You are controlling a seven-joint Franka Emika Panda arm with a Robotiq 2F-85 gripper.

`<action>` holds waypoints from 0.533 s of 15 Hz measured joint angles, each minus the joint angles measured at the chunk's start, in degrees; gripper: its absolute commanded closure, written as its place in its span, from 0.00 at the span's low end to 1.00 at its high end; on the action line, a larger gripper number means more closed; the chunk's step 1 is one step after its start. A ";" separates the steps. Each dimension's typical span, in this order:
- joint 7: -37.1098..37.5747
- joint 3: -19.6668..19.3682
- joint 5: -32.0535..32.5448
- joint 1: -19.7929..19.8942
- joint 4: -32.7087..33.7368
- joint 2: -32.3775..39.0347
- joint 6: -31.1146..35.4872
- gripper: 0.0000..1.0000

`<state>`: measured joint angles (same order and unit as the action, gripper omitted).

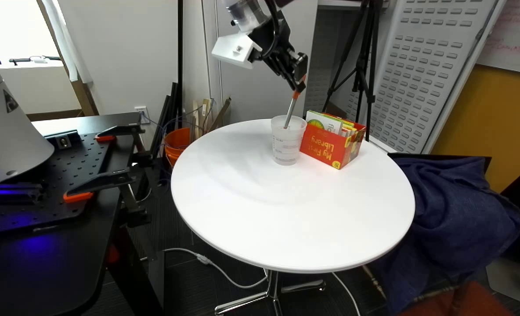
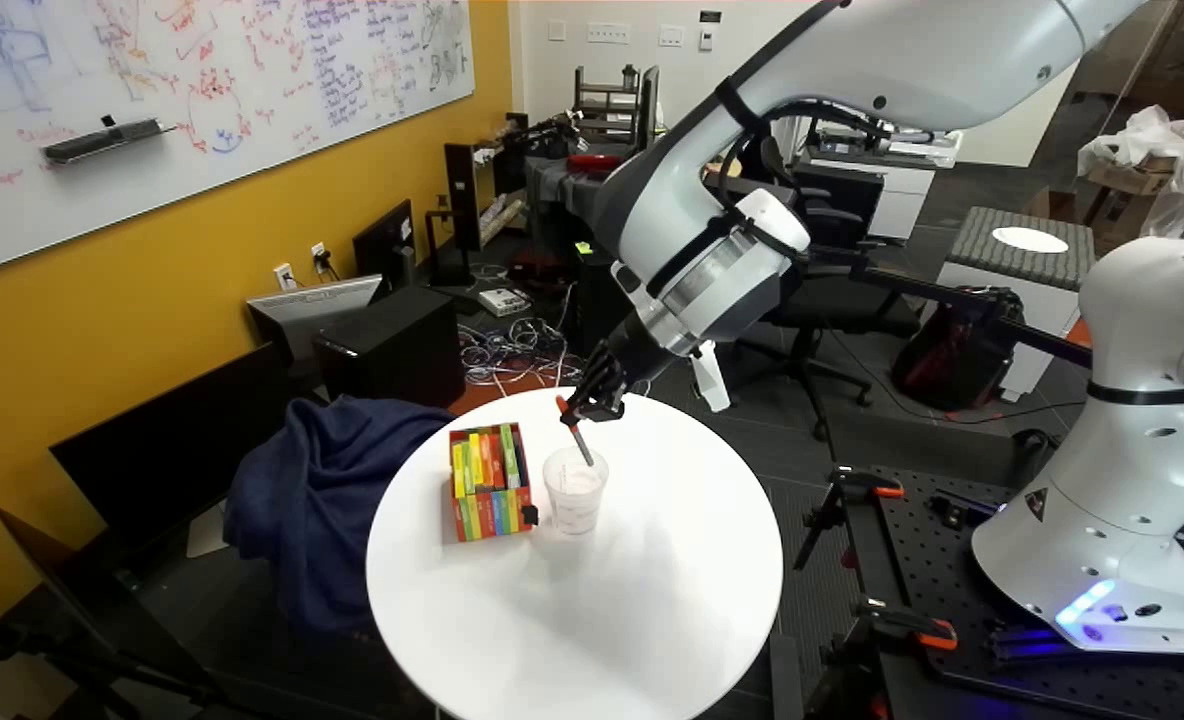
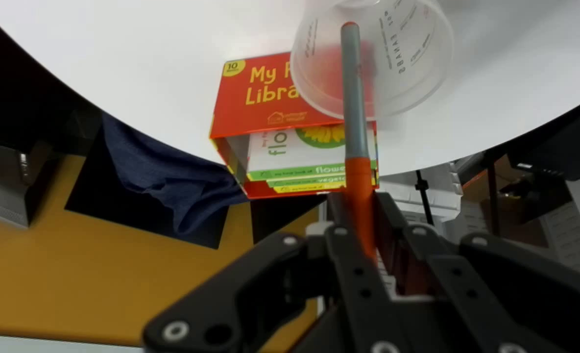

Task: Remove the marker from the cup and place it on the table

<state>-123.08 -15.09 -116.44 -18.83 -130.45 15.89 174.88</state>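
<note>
The marker (image 1: 291, 106) has an orange end and a grey body; it also shows in an exterior view (image 2: 578, 440) and in the wrist view (image 3: 352, 93). My gripper (image 3: 361, 201) is shut on its orange end and holds it tilted, grey end down. In an exterior view the gripper (image 1: 301, 85) is above the clear cup (image 1: 285, 147). The marker's lower tip overlaps the cup's mouth; I cannot tell whether it is just inside or just above the rim. The cup stands upright on the round white table (image 1: 286, 210). It also shows in the wrist view (image 3: 417, 73).
A red box of small books (image 1: 330, 140) stands close beside the cup, also in the wrist view (image 3: 265, 98). A dark blue cloth (image 1: 453, 210) hangs beside the table. A black desk (image 1: 66, 254) with clamps carries the robot's base. A black tripod (image 1: 361, 66) stands behind.
</note>
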 measured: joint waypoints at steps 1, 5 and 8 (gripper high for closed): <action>-2.65 -1.07 -2.94 -0.11 -0.15 -1.11 0.00 0.96; -11.88 -5.77 -12.75 -0.29 -0.97 -4.30 -0.16 0.96; -14.14 -8.23 -15.74 -0.14 -1.75 -4.78 -1.18 0.96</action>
<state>-137.22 -23.32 -132.18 -18.97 -132.19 11.11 173.70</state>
